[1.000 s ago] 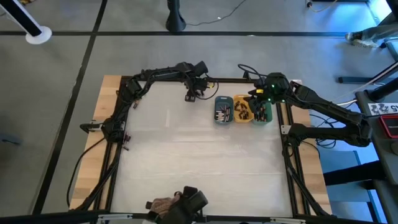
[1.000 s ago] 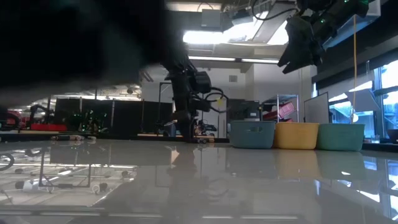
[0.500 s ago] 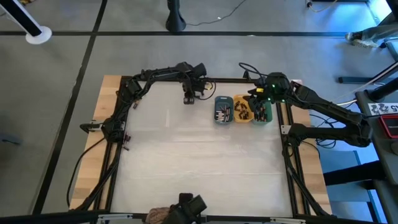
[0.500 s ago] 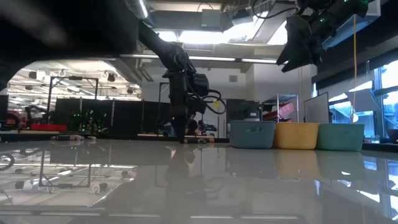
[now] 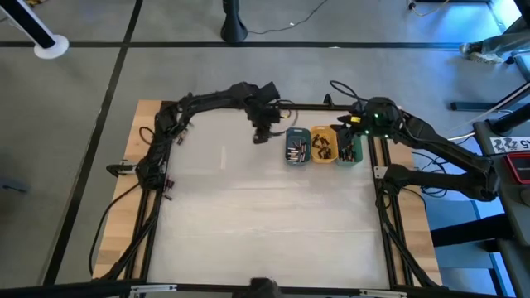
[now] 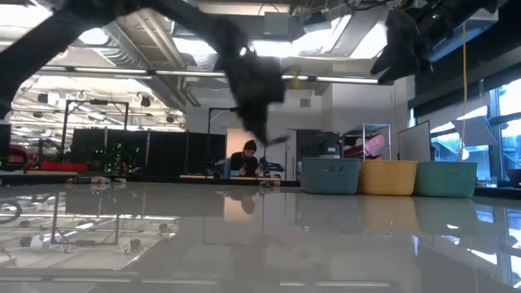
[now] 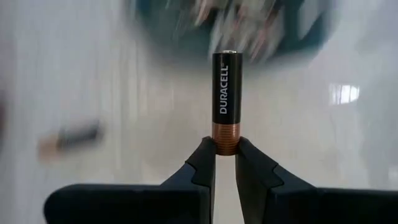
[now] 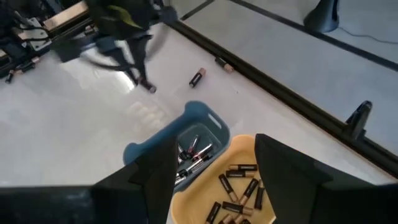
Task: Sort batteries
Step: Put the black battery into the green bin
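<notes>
Lifted since a second ago, the left gripper (image 7: 226, 163) is now carried nearer the three trays: blue (image 5: 296, 147), orange (image 5: 322, 146), green (image 5: 349, 150). Two arms are seen. One battery (image 7: 226, 99) is clamped by its copper end between the left fingers (image 7: 205, 165). The right gripper (image 8: 214, 168) is held apart above the trays. Several more batteries (image 8: 196, 77) lie loose on the table (image 5: 248, 207).

Blue tray (image 8: 198, 140) and yellow tray (image 8: 239, 180) holding batteries (image 8: 239, 190), loose batteries (image 8: 197, 77) on table (image 8: 74, 124)
</notes>
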`<state>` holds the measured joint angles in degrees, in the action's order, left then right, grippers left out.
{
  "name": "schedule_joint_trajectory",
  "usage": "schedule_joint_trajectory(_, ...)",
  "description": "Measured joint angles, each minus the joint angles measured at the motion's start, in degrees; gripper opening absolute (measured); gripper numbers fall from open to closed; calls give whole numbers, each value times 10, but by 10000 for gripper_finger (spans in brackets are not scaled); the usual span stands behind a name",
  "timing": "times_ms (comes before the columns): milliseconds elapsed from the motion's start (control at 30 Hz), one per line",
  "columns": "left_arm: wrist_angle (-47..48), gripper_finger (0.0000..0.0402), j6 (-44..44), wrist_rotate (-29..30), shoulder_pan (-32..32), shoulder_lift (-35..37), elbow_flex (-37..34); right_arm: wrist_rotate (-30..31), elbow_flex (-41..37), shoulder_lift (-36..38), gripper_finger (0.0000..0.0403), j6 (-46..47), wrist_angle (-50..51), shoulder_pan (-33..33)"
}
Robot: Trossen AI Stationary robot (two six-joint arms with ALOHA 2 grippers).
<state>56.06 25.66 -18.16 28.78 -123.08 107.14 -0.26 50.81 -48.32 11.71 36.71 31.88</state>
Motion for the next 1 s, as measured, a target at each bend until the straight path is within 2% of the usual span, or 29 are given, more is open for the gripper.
schedule_joint_trajectory(167, -167, 29, -81, 1, -60, 3, 0, 9, 0, 19, 216, 0, 3, 0)
schedule_joint_trajectory(367, -431, 29, -166, 63, -120, -40, 1, 28, 0, 40, 216, 5, 20, 0)
schedule_joint_trajectory(433, -498, 29, -185, 66, -130, -62, 4, 29, 0, 49, 216, 13, 22, 0)
schedule_joint_trajectory(500, -526, 29, -208, 67, -132, -88, 31, 29, 0, 61, 216, 18, 23, 0)
schedule_joint_trajectory(667, -524, 29, -236, 67, -124, -171, 144, 28, 0, 87, 216, 33, 24, 0)
schedule_joint_trajectory(833, -518, 29, -299, 30, -121, -258, 276, 28, 0, 103, 216, 45, 23, 0)
schedule_joint_trajectory(900, -555, 29, -320, 28, -121, -270, 271, 28, 0, 105, 216, 46, 24, 0)
schedule_joint_trajectory(1000, -557, 29, -357, 37, -121, -287, 267, 27, 0, 104, 216, 46, 22, 0)
